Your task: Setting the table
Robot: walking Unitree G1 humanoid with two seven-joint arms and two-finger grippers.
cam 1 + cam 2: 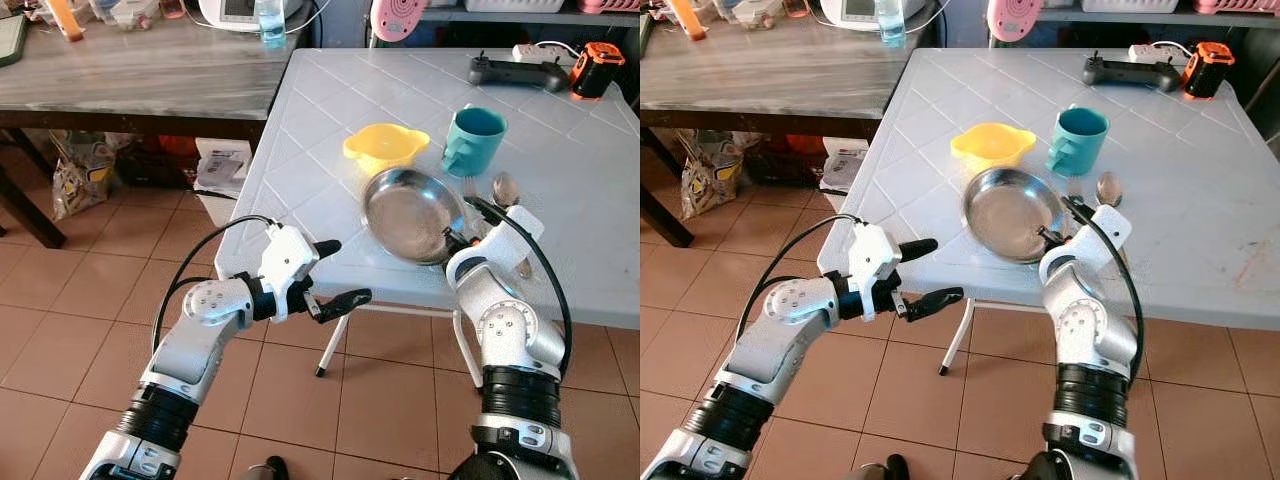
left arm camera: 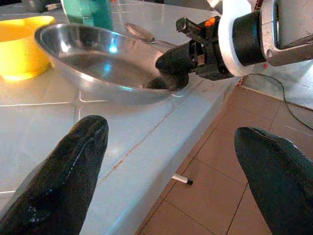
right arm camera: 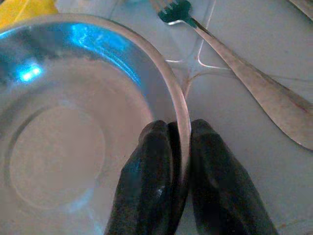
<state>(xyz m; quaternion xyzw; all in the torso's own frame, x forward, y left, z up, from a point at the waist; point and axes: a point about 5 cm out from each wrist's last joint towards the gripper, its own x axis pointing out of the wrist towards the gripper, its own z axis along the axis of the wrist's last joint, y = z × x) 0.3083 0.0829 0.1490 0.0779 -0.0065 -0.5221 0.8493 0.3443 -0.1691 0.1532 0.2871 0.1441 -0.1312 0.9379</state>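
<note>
- Right gripper (image 3: 178,161) pinched on the near rim of the steel plate (image 1: 410,212), one finger inside, one outside; likely a thin-edge hold for sliding or lifting the plate into its setting.
- Plate tilted, partly raised off the white table (image 1: 330,110), near the front edge, so within the arm's reach.
- Left gripper (image 1: 335,272) hovering off the table's front edge, over the floor, fingers spread wide and holding nothing; seemingly waiting, aimed toward the plate.
- Yellow bowl (image 1: 386,148) just behind the plate, teal mug (image 1: 472,140) beside it on the right; grouped close, as for one place setting.
- Fork (image 3: 234,58) and spoon (image 1: 505,188) lying on the table right of the plate, near the right gripper; fork close to the rim, so some risk of nudging it.
- Table surface white plastic with a diamond-grid relief, some faint marks; at the far edge, a black controller (image 1: 515,72) and an orange-black device (image 1: 597,68).
- Wooden table (image 1: 140,75) to the left, cluttered at the back; bags and papers underneath.
- Terracotta tile floor (image 1: 90,310) below.
</note>
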